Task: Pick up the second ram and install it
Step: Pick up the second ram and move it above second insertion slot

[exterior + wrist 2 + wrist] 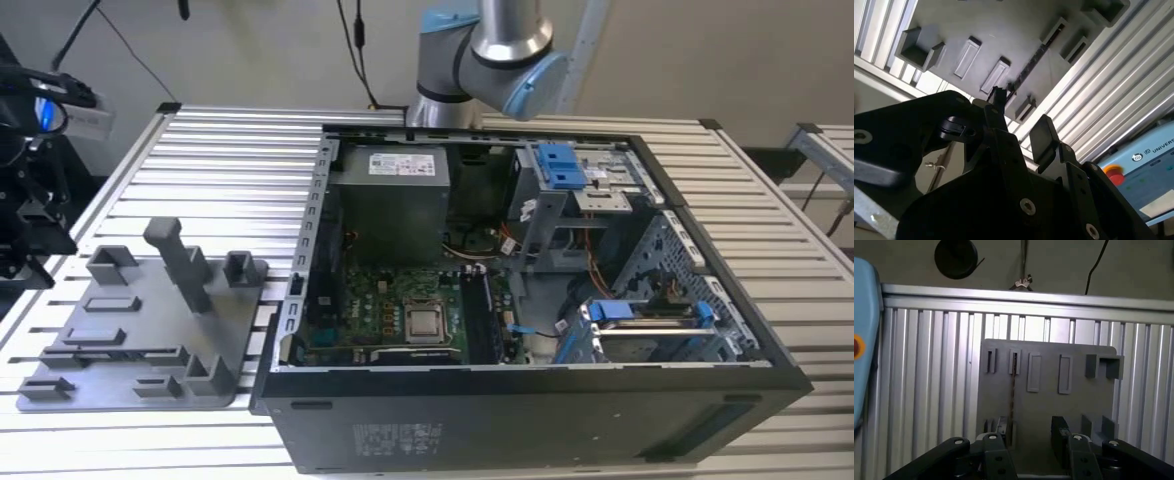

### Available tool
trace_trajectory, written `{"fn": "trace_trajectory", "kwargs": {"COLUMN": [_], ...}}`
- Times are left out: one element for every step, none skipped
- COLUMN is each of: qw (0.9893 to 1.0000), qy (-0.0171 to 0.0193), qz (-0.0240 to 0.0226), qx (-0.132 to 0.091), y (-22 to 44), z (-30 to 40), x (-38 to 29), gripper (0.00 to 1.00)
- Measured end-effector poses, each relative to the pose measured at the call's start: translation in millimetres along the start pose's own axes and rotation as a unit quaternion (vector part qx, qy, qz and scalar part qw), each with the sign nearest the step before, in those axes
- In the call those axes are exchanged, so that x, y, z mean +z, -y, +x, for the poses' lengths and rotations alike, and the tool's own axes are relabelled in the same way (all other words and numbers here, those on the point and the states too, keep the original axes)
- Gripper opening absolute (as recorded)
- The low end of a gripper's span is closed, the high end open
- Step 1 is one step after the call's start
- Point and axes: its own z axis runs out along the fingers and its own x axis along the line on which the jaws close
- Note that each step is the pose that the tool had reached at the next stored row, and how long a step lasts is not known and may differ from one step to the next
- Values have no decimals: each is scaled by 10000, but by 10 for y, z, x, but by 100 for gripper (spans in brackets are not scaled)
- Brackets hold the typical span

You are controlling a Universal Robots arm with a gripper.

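One gripper [1029,432] — jaws apart — over the second ram [1012,390].

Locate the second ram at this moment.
In the first wrist view, the second ram stands on edge in a slot of the grey holder tray, just ahead of the open gripper. The tray sits at the exterior view's left.

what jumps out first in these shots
The open computer case sits in the middle of the exterior view, motherboard exposed, with a grey slotted tray on the exterior view's left. In both wrist views the open gripper hangs over that tray, near a thin stick standing edgewise in a slot.
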Motion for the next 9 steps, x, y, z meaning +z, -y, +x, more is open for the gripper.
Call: {"fn": "trace_trajectory", "kwargs": {"qw": [10000, 10000, 10000, 10000, 10000, 10000, 10000, 10000, 10000], "qy": [0, 1, 1, 1, 0, 0, 0, 0, -1], "qz": [0, 0, 0, 1, 0, 0, 0, 0, 1], "qx": [-1, -1, -2, -4, -7, -11, -15, -21, -29], "y": [1, 3, 5, 7, 9, 11, 13, 17, 19], "z": [13, 27, 38, 50, 59, 68, 75, 81, 82], "x": [17, 36, 51, 70, 86, 103, 120, 137, 151], "gripper": [48, 48, 48, 48, 48, 48, 48, 48, 48]}}
